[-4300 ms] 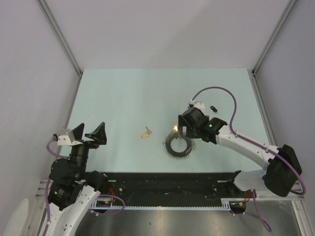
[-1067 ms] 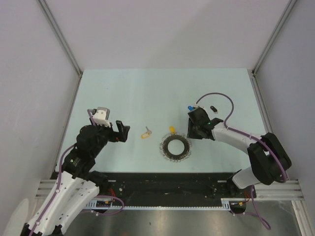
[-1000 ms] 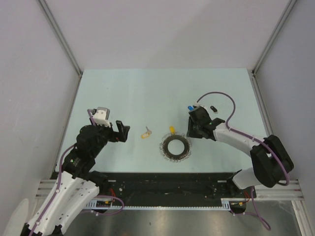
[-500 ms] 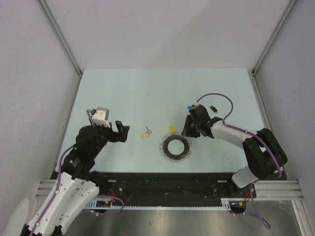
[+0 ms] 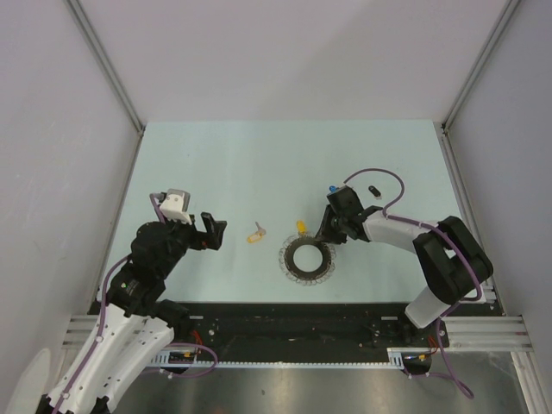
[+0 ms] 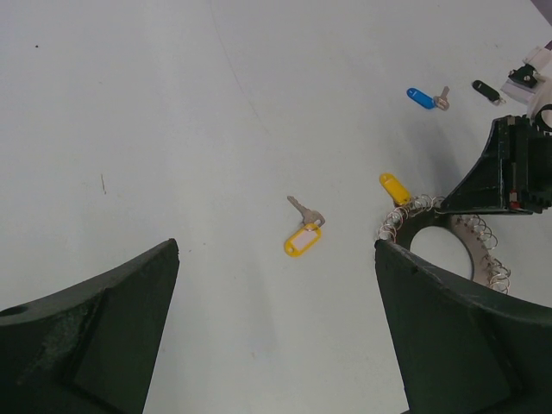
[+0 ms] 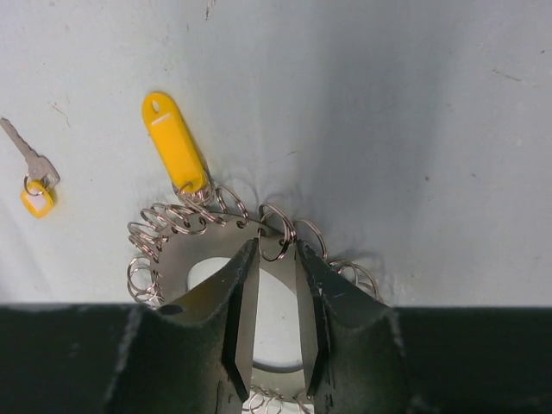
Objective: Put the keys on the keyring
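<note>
- Right gripper [image 7: 276,252] is straddling a keyring [image 7: 162,229] loop, nearly closed; I cannot tell if it is gripping.
- Left gripper [image 6: 276,332] is waiting wide open, empty.
- Next job, I think: grabbing the yellow key [image 6: 304,239] ahead of it.

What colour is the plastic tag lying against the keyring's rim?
The tag is yellow, clearest in the right wrist view.

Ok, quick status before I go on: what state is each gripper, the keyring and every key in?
Keyring: flat on the table.
Left gripper: open, empty.
Right gripper: jaws narrow, astride a keyring loop; grip unclear.
Long yellow tag: one end among the keyring's loops.
Small yellow key: loose on the table.
Blue key: loose on the table.
Black key: loose on the table.
</note>
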